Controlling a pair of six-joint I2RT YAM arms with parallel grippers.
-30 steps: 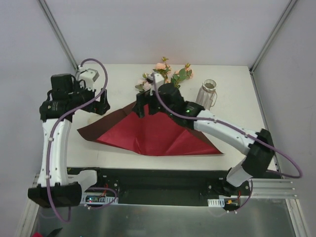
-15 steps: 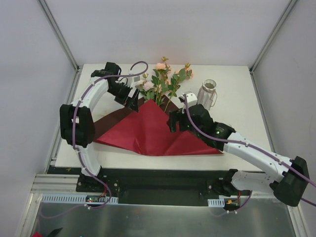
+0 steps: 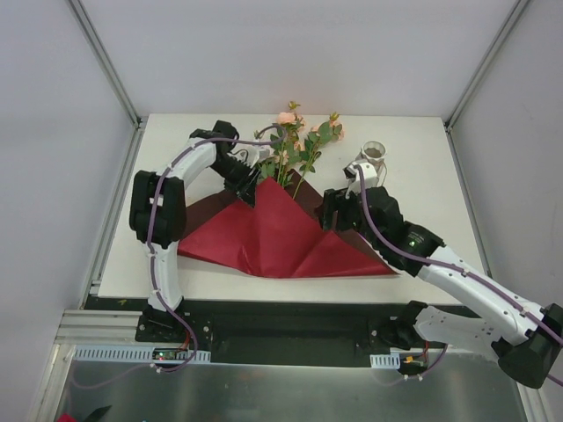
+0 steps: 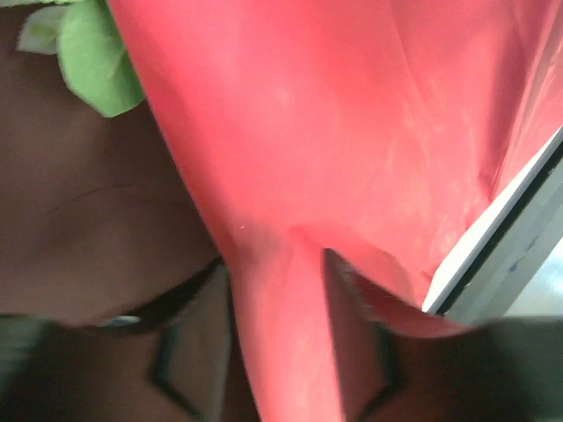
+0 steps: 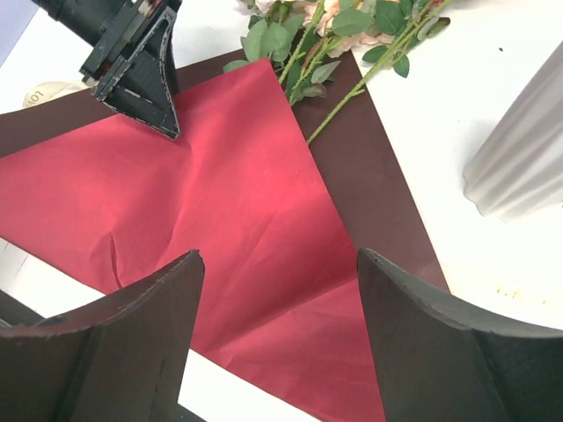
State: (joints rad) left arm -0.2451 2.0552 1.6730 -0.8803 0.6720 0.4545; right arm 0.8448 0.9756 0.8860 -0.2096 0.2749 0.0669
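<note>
- The left gripper [image 3: 252, 192] is closing on a raised fold of the red wrapping paper sheet [image 3: 281, 237], which lies on the white counter [image 3: 422, 176].
- The right gripper [image 5: 277, 264] hangs wide open above the sheet, holding nothing.
- A white ribbed vase [image 3: 371, 165] stands upright beside the pink rose bouquet [image 3: 295, 145]; its inside is unclear.

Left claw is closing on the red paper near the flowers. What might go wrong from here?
1. The left claw is closing on a raised fold of the red and dark brown wrapping paper sheet; a hard pull may tear it.
2. The pink artificial flower stems lie on the paper's far corner, so dragging it could scatter them.
3. The open right claw hangs near the white ribbed vase and might tip it.
</note>
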